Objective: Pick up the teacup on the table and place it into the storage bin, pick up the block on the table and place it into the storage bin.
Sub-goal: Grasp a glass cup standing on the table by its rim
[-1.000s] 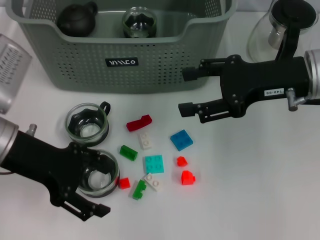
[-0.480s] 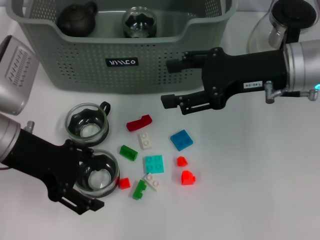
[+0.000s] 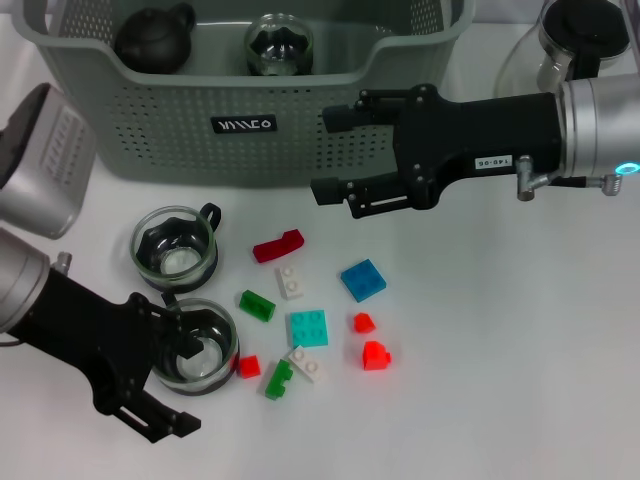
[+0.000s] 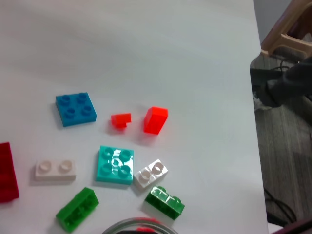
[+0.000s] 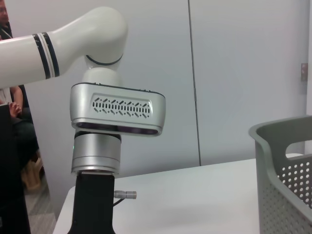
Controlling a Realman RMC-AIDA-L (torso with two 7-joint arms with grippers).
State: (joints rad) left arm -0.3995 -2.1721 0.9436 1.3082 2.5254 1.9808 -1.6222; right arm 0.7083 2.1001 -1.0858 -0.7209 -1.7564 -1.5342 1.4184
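The left gripper (image 3: 175, 375) covers the near side of a glass teacup (image 3: 200, 350), but it is open and not gripping it. The storage bin (image 3: 250, 125) runs off the far edge, as does the glass teapot (image 3: 570, 45) at far right. In the left wrist view only the teacup's rim shows.

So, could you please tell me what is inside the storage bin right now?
The storage bin holds a dark teapot and a glass teacup. Its floor nearer the front wall is hidden, and its far part is out of the picture.
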